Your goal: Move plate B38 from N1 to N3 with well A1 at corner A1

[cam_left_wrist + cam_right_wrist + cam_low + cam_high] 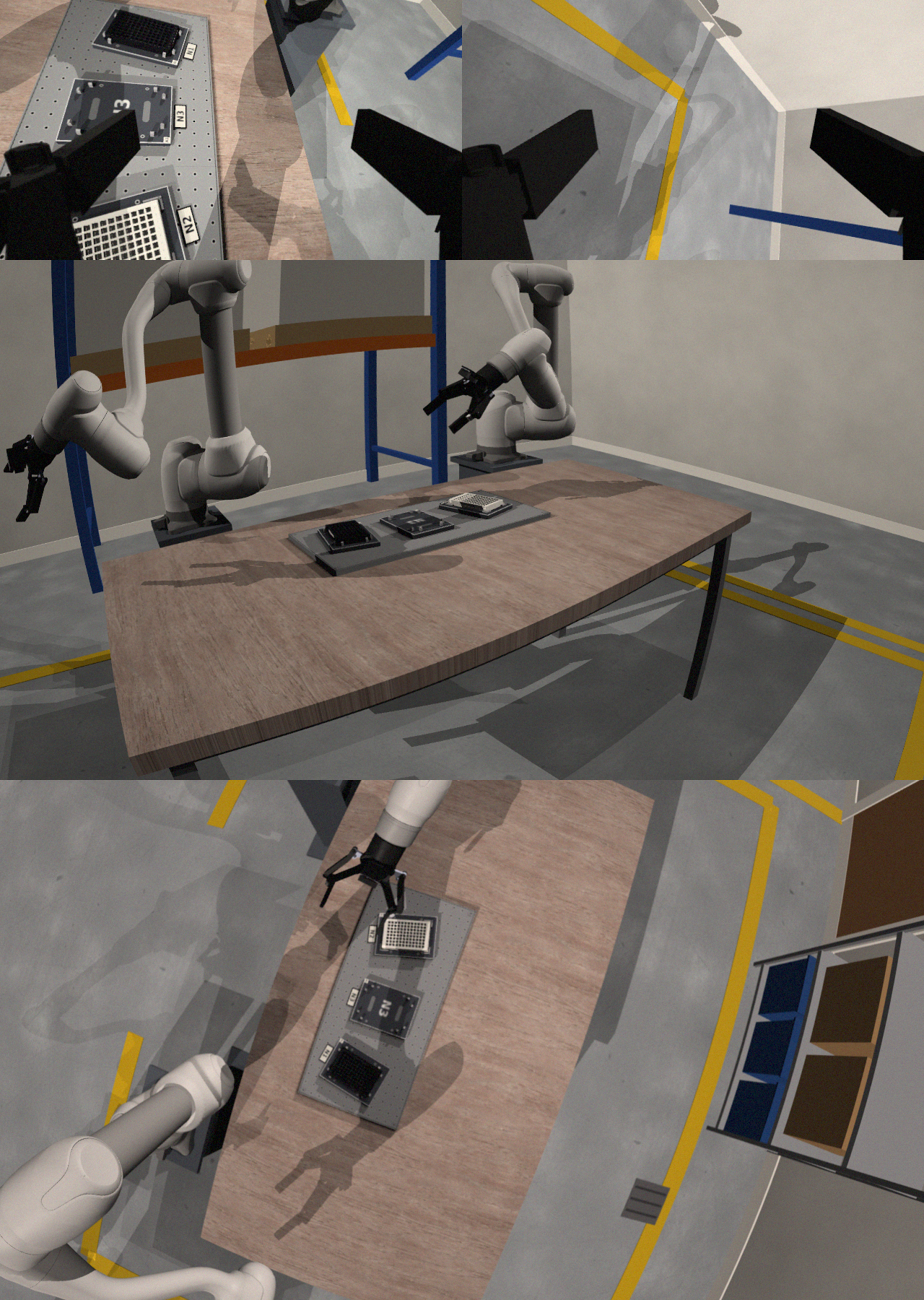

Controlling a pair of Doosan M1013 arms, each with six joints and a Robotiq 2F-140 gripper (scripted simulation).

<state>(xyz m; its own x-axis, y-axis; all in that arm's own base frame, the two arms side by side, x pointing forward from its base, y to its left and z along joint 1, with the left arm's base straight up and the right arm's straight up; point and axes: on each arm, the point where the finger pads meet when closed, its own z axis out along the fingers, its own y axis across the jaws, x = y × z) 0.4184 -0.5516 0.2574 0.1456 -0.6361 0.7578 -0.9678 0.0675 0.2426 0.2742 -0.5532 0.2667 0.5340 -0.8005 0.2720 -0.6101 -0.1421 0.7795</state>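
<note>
A black plate (354, 1074) (347, 532) (142, 32) sits on nest N1 (133, 51); no plate label is readable. Nest N3 (401, 1016) (416, 526) (123, 90) is empty, its locators showing; a small corner mark (166, 139) is on its sign side, toward N2. A white plate (406, 935) (476, 502) (123, 235) sits on nest N2 (403, 955) (169, 213). My left gripper (356, 909) (440, 420) (245, 129) is open and empty, high above the deck's N2 end. My right gripper (15, 493) (704, 129) is open and empty, beyond the table's N1 end; the top view does not show it.
The perforated grey deck (349, 967) (195, 159) lies on the wooden table (517, 993) (419, 622). Signs N1 (190, 51), N3 (180, 116) and N2 (188, 224) stand along one long side. The right wrist view shows floor (715, 180), wall and a blue bar (808, 220).
</note>
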